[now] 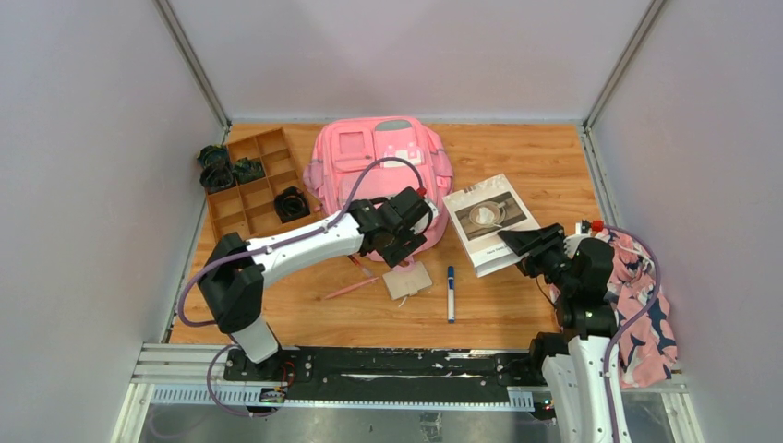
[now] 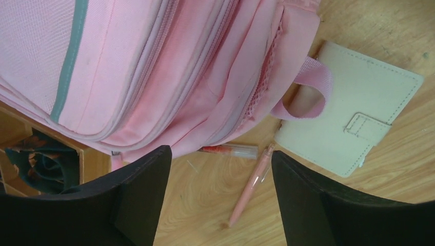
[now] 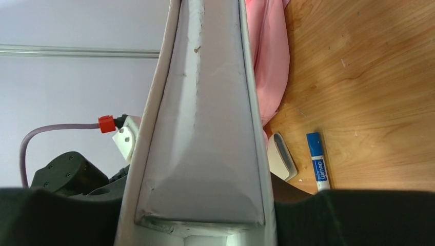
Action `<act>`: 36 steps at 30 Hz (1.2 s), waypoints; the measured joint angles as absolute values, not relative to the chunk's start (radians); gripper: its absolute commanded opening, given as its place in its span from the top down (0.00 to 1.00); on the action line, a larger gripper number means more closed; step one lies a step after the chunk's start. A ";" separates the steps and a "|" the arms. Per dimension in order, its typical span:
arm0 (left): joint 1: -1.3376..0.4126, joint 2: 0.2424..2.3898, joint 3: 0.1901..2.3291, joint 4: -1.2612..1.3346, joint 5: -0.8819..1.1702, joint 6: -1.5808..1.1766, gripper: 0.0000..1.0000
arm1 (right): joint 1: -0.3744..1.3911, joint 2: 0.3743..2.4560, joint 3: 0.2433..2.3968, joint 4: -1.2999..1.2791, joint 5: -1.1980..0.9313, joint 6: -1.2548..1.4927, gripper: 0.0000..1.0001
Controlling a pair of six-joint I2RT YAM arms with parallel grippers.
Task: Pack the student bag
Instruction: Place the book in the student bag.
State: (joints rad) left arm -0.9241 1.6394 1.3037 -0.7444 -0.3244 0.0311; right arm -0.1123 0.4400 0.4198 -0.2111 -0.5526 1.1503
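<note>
The student bag lies flat at the back middle of the table, pink with grey trim. My left gripper hovers over its near edge, open, nothing between its fingers. In the left wrist view the bag fills the top, and below my left gripper lie a pink pen and a clear tube with a red end. A cream snap notebook sits by the bag's strap loop. My right gripper is shut on the near corner of a white book, seen edge-on as the book between the jaws.
A blue marker lies near the front middle, beside the cream notebook and the pink pen. A wooden divided tray with dark items stands at the back left. A floral cloth lies by the right wall.
</note>
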 measured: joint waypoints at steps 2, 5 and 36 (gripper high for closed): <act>-0.932 1.663 1.310 -0.743 -0.336 0.035 0.28 | -0.112 0.439 0.420 -0.214 -0.552 1.151 0.88; -0.933 1.691 1.314 -0.731 -0.362 0.038 0.30 | -0.112 0.433 0.420 -0.219 -0.550 1.152 0.88; -0.933 1.788 1.404 -0.672 -0.510 0.042 1.00 | -0.112 0.390 0.423 -0.283 -0.555 1.164 0.89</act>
